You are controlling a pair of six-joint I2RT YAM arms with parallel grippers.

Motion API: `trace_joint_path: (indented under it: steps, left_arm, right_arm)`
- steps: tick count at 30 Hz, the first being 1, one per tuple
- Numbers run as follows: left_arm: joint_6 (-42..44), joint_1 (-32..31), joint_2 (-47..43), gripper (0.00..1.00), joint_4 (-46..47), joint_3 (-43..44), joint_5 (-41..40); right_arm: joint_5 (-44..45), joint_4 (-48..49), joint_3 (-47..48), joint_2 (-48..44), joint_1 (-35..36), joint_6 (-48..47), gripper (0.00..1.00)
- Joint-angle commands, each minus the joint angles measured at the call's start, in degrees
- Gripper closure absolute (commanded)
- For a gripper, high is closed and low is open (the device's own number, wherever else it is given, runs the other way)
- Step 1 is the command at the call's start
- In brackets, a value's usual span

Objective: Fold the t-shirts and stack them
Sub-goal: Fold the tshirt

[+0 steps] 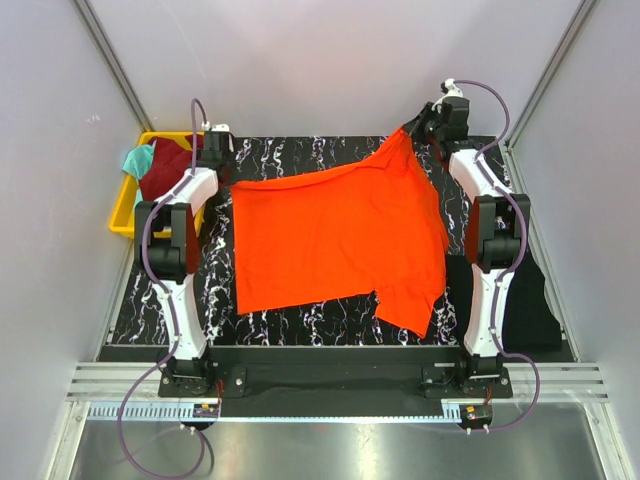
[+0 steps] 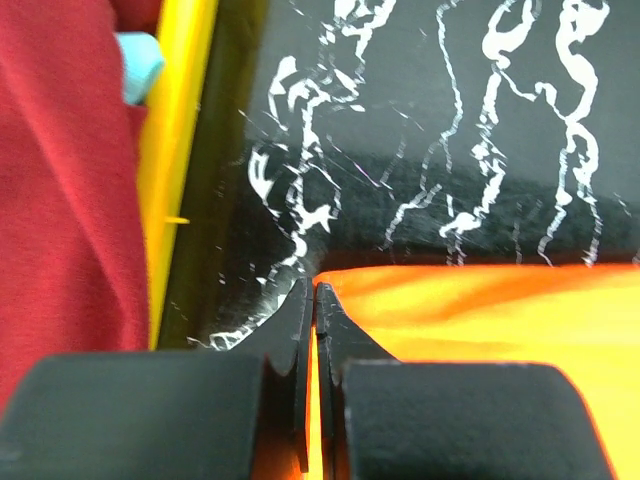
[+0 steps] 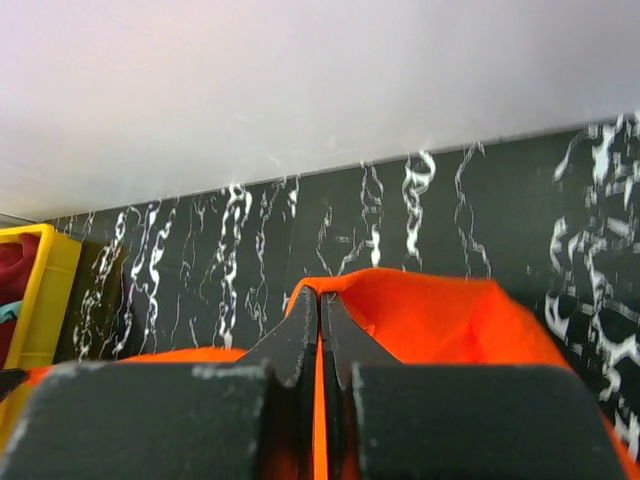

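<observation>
A bright orange t-shirt lies spread over the middle of the black marbled table. My left gripper is shut on its far left corner; orange cloth shows between the jaws, near my left gripper. My right gripper is shut on the far right corner, lifted off the table, and the orange cloth bunches at my right gripper. A dark maroon t-shirt and a teal t-shirt lie in the yellow bin.
The yellow bin stands at the table's left edge, its wall close beside my left fingers. A black cloth lies at the right edge by the right arm. White walls enclose the table on three sides.
</observation>
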Motion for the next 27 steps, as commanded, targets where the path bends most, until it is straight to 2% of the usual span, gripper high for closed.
trace_joint_path:
  steps: [1,4,8,12,17,27]
  left_arm:
    - [-2.28,0.23,-3.75,1.0,-1.85,0.06,5.2]
    - [-3.42,0.23,-4.63,1.0,-5.28,-0.46,7.4]
    - [-5.53,0.15,-7.79,1.0,-6.96,-4.24,8.9]
    - [-6.59,0.23,-9.81,1.0,-10.56,-6.79,11.36]
    - [-4.92,0.23,-13.32,1.0,-13.03,-10.66,9.87]
    - [-3.16,0.23,-13.6,1.0,-16.98,-13.39,8.64]
  right_arm:
    - [0.28,-8.58,1.93,-2.16,-0.63,4.28,1.0]
    - [3.18,-17.63,0.88,-5.15,-0.54,4.73,1.0]
    - [5.99,-22.02,-6.49,-12.17,-0.89,5.43,1.0]
    - [6.44,-26.52,-9.23,-15.44,-1.16,7.19,1.0]
    - [5.73,-33.19,-11.42,-18.42,-1.86,9.65,1.0]
    - [6.7,-37.77,-16.17,-20.71,-3.0,5.53,1.0]
